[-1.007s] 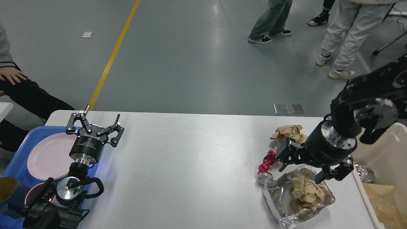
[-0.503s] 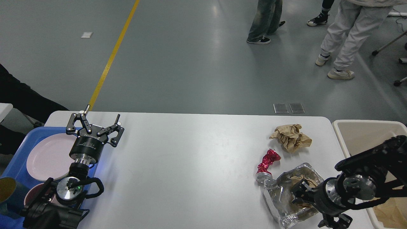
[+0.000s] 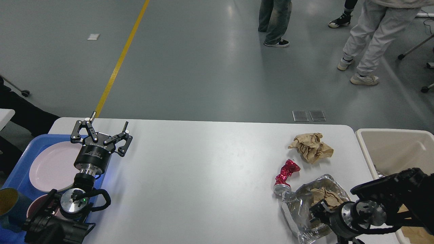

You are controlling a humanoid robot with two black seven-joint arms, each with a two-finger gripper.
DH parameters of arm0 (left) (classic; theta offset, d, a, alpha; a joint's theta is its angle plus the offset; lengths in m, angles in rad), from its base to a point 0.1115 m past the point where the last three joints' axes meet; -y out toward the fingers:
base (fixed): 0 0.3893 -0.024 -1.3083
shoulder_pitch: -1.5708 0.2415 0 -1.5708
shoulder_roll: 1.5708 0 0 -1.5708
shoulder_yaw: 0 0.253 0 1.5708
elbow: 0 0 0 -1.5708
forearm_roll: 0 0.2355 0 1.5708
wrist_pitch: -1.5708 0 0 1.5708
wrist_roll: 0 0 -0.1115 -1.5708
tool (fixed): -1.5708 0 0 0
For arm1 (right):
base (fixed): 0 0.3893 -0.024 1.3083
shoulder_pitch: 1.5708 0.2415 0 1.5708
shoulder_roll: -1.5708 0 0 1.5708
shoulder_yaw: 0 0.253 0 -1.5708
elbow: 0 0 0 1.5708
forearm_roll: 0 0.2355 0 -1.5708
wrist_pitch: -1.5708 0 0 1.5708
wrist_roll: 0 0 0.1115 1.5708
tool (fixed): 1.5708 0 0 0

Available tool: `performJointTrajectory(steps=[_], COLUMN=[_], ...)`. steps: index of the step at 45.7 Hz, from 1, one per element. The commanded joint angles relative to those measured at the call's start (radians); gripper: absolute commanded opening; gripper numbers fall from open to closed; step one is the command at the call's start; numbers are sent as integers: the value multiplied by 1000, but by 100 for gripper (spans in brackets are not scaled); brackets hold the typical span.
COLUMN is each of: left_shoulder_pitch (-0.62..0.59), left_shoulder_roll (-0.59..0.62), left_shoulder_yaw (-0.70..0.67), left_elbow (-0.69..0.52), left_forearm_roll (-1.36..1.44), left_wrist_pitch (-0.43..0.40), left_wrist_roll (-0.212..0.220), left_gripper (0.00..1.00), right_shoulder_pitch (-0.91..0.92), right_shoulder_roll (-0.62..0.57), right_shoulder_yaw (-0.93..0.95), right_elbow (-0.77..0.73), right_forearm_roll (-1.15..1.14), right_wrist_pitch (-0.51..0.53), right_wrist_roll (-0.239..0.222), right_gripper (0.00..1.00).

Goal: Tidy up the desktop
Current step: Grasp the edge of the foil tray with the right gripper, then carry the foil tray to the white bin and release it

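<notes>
The white desktop (image 3: 210, 176) carries litter at its right end: a crumpled brown paper ball (image 3: 310, 146), a crushed red can (image 3: 285, 174) and a crumpled foil tray (image 3: 298, 211) with another brown paper wad (image 3: 326, 196) in it. My right gripper (image 3: 318, 212) is low at the foil tray's near right side, dark and seen end-on; its fingers cannot be told apart. My left gripper (image 3: 101, 131) is open and empty, hovering at the desktop's left end beside the blue tray.
A blue tray (image 3: 20, 159) at the left holds a pink plate (image 3: 51, 166), a pink bowl (image 3: 35, 206) and a blue cup (image 3: 8, 206). A beige bin (image 3: 396, 149) stands off the right edge. People stand on the floor behind.
My right arm has swung down from above the foil tray to low at the front right, its gripper now at the tray's near side. The left arm has not moved.
</notes>
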Motion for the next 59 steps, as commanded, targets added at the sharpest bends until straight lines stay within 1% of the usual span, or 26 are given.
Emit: performJointTrajectory(steps=[1,4,8,10,11,29,37,40,44,49,55,59], left_shoulder_pitch=[0,0,0,0,0,0,0,0,0,0,0,0], left_shoulder_roll=[0,0,0,0,0,0,0,0,0,0,0,0], left_shoulder_yaw=[0,0,0,0,0,0,0,0,0,-2,0,0], left_elbow=[0,0,0,0,0,0,0,0,0,0,0,0], left_forearm_roll=[0,0,0,0,0,0,0,0,0,0,0,0], left_wrist_pitch=[0,0,0,0,0,0,0,0,0,0,0,0], left_wrist_roll=[0,0,0,0,-1,0,0,0,-1,0,0,0], left_gripper=[97,97,97,97,97,97,97,97,97,97,97,97], right_shoulder_pitch=[-13,-13,-15,-13,-13,-22,-11,-7,24,116,275,393], right_shoulder_roll=[7,5,5,5,5,3,-16,-32,-56,-101,-150,-161], right_shoulder_yaw=[3,3,3,3,3,1,-5,-11,-28,-86,-198,-289], right_elbow=[-11,-10,-10,-10,-10,-26,-18,-18,-18,-4,14,25], right_forearm_roll=[3,4,18,21,23,24,34,34,34,35,46,63], right_wrist_pitch=[3,7,7,9,9,12,13,29,79,180,315,413], right_wrist_roll=[1,-1,1,1,1,-1,-2,-4,-4,-4,-4,-4], right_gripper=[60,39,17,3,0,0,0,0,0,0,0,0])
